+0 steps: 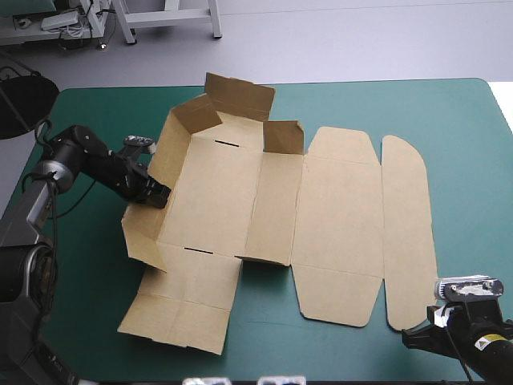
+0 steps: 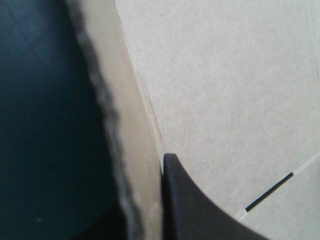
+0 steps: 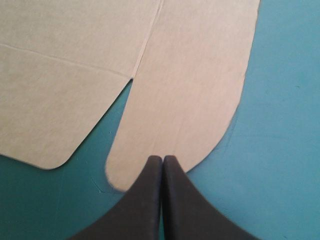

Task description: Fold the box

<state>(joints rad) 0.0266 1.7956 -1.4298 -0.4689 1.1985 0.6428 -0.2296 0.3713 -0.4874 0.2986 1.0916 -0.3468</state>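
At the near right corner of the worktop (image 1: 465,128), the right gripper (image 3: 162,158) is clenched on nothing. Its black fingers meet in a point just at the rounded end of the tuck flap (image 3: 185,100), which lies flat on the teal-green cover. Farther in, the brown box (image 1: 240,200) sits about mid-worktop, mostly flat, with its lid spread toward the right. At its left side the left gripper (image 1: 159,195) grasps the raised left wall (image 1: 168,144). The left wrist view shows one finger (image 2: 200,210) against the wall's inner face, with the board's edge just beside it.

The likely trouble is that the wall is held at one spot only and nothing pins the base, so pushing it inward could drag or swivel the whole sheet. The far flaps (image 1: 240,95), standing loosely beyond the grasp, may spring outward rather than tuck in. If the right gripper moves in low, its tip could catch under the tuck flap and lift or crease the lid. A hard pinch might also dent the board.

Counted from near to far, there are two grippers, one box and one rounded tuck flap. There are two dark slots in the base, the nearer (image 1: 198,250) and the farther (image 1: 227,143), and at least two far flaps standing.
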